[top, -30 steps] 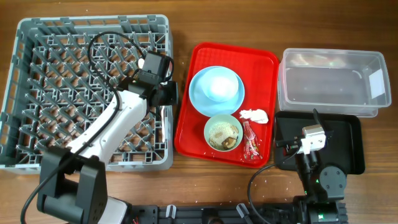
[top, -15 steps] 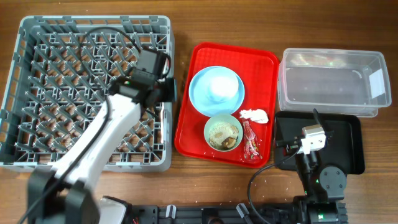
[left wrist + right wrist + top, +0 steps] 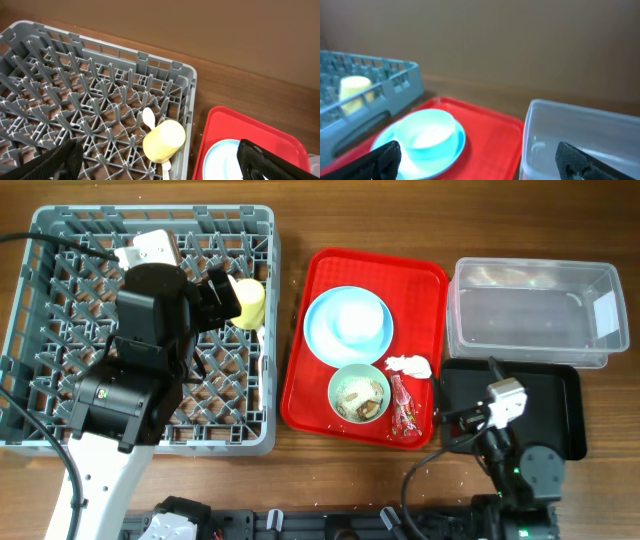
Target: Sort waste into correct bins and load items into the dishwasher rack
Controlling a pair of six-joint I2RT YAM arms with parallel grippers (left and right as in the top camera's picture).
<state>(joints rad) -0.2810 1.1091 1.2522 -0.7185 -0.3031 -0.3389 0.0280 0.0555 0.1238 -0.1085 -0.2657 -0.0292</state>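
The left pincer (image 3: 159, 150) stood with its jaws wide apart and clamped on nothing. The yellow cup (image 3: 250, 302) stood upside down in the grey dishwasher rack (image 3: 145, 56), just ahead of the pincer and between its fingertips but free of both, with a white spoon (image 3: 148, 118) just beyond the cup. The right pincer (image 3: 479, 157) gaped empty too, with the pale blue plate (image 3: 427, 137) on the red tray (image 3: 490, 125) ahead to its left and the clear tub (image 3: 580, 122) ahead to its right.

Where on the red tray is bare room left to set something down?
Red tray: bare in the far right corner, above the napkin, and the near left corner, beside the scrap bowl. Crowded at near right: that bowl, napkin, wrapper.
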